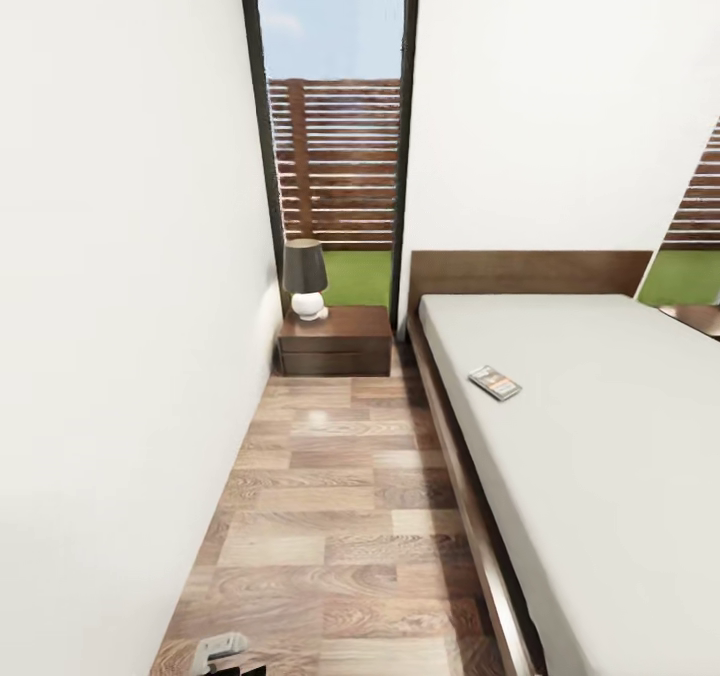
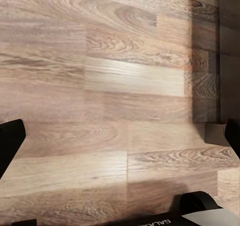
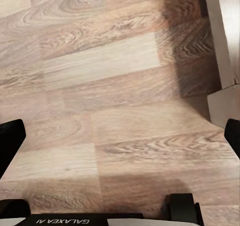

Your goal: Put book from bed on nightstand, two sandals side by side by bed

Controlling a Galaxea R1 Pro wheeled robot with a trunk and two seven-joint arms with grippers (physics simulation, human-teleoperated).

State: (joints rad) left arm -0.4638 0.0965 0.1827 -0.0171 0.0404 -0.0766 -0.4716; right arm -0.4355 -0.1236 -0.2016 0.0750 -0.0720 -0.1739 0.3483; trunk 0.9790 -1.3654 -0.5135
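The book (image 1: 494, 382), a small thin paperback with a light grey cover, lies flat on the bed (image 1: 610, 456) near its left edge, some way down from the headboard (image 1: 520, 272). A dark wood nightstand (image 1: 335, 342) stands in the far corner left of the bed, below the window. A corner of another nightstand (image 1: 702, 318) shows at the right edge. The sandals are out of view. My left gripper (image 2: 120, 141) and right gripper (image 3: 120, 138) both hang open over bare plank floor, far short of the book, with nothing between the fingers.
A lamp (image 1: 305, 278) with a dark shade stands on the left nightstand. A narrow aisle of wood floor (image 1: 340, 516) runs between the white wall (image 1: 120, 356) on the left and the bed frame (image 1: 470, 516). A tall window (image 1: 335, 146) closes the far end.
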